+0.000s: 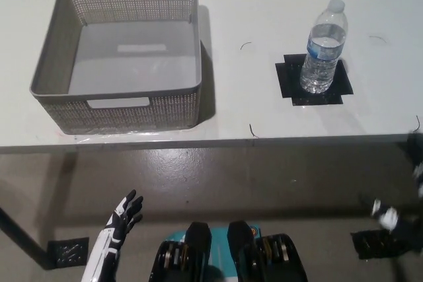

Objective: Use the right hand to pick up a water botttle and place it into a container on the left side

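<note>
Right hand (390, 217) barely in view at lower right, below the table's near edge; open or closed cannot be told. Left hand (125, 212) low at lower left, fingers spread, empty. Water bottle (323, 47) upright on black tape square (291, 82) toward the table's (264, 18) right near edge. Grey basket (119, 107) empty at left. Probably light, thin-walled, smooth, easily crushed; best gripped gently mid-body below the label.

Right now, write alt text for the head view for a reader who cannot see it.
A water bottle stands upright on a black square on a white table, right of an empty grey basket. The white left robot hand hangs open below the table edge.
</note>
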